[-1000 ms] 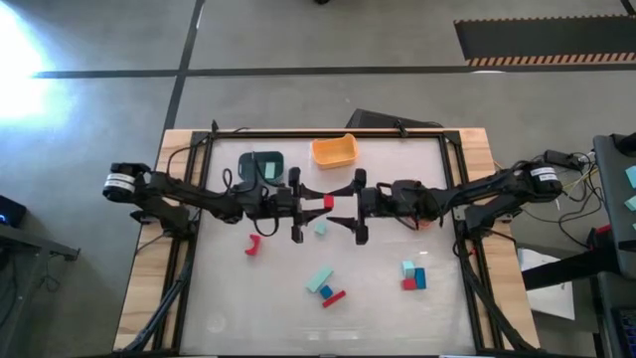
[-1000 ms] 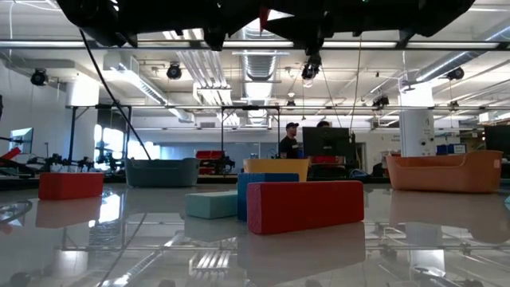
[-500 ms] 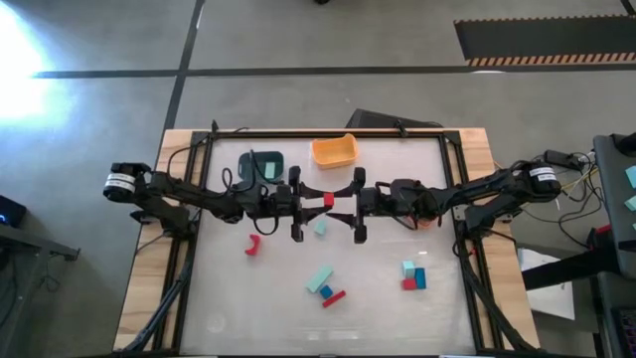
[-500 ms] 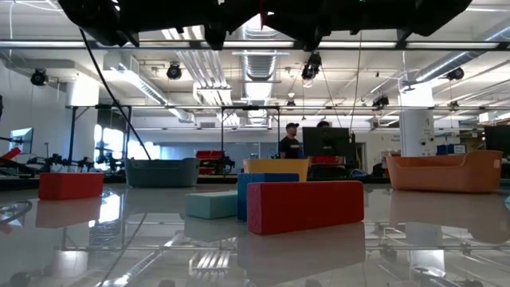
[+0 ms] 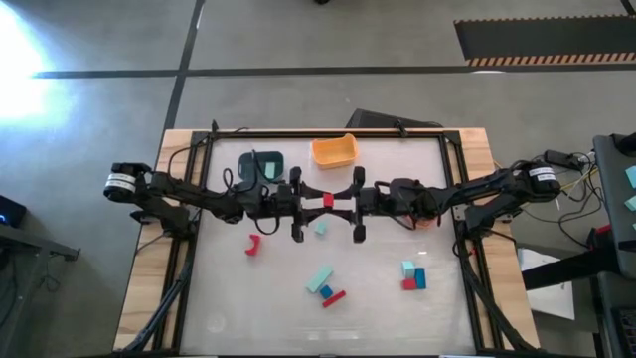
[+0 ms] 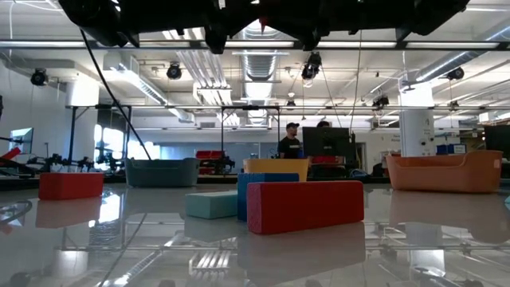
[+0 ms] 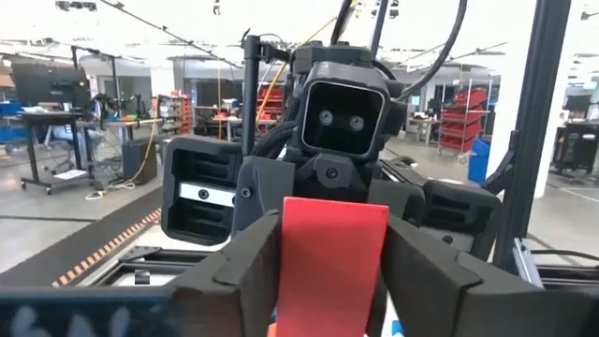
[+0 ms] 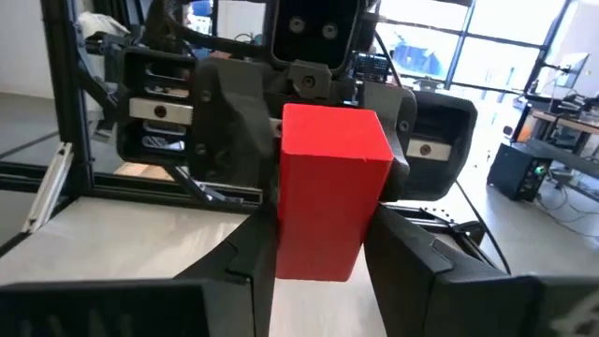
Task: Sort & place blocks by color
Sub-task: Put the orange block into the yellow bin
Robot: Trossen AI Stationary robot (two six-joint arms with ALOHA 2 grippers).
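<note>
A red block (image 5: 327, 202) hangs above the middle of the table between my two grippers, which meet tip to tip. My left gripper (image 5: 318, 202) comes from the left and my right gripper (image 5: 338, 202) from the right, and each has its fingers on the block. The block fills the gap between the fingers in the left wrist view (image 7: 332, 257) and in the right wrist view (image 8: 329, 187). On the table lie a red arch (image 5: 252, 245), a mint block (image 5: 320, 228), a mint, blue and red group (image 5: 324, 285) and another group (image 5: 412, 275). My left gripper has the red block's left end (image 7: 290, 271) between its two fingers, which lie against two opposite sides. The fingers come level from the table's left. The block is clear of the table. My right gripper pinches the block's right end (image 8: 285, 234) between its two fingers, on two opposite sides. The fingers come level from the table's right. The block stands out beyond the fingertips toward the other gripper, clear of the table.
A yellow-orange bin (image 5: 334, 150) stands at the far edge, with a dark teal bin (image 5: 260, 165) holding a mint block left of it. An orange bin (image 6: 444, 171) sits under my right arm. Black frame rails (image 5: 199, 249) run along the table's sides.
My right gripper's fingers have closed in on the right end of the red block, which my left gripper held out at the table's middle. The block has stayed in place above the table.
</note>
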